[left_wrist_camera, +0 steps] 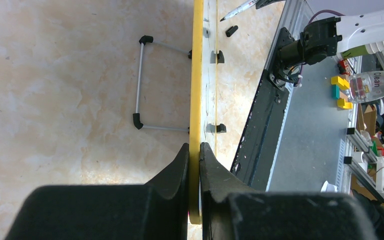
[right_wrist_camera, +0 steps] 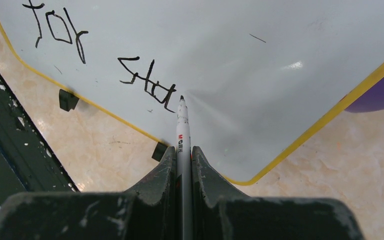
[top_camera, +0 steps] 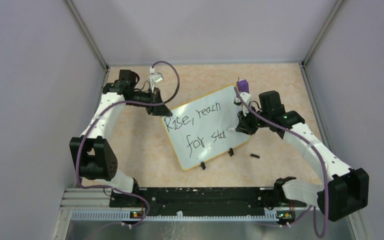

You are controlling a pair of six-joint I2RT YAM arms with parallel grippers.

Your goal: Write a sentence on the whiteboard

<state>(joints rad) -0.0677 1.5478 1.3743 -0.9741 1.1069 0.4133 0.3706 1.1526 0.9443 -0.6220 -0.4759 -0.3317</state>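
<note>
We see the whiteboard (top_camera: 228, 102) in the middle of the tan surface (top_camera: 145, 145), turned at an angle between the two arms. It rests on two black clip feet (top_camera: 203, 165) along its near edge. The sentence (top_camera: 207, 111) on it reads "Rise, reach" on the upper line and "for sta" on the lower.

A thin marker (right_wrist_camera: 182, 130) is clamped in the right end effector (right_wrist_camera: 182, 155). Its tip is just beside the last stroke of "sta"; we cannot tell whether it touches the board.

The left end effector (left_wrist_camera: 194, 155) is clenched on the board's yellow rim at the far left corner, one finger on each face. In the left wrist view a wire stand (left_wrist_camera: 140, 80) juts from the board's back.

A purple block (top_camera: 243, 85) stands just behind the board's far right corner. A small black cap (top_camera: 254, 155) lies on the surface near the right clip foot, apart from the board.
</note>
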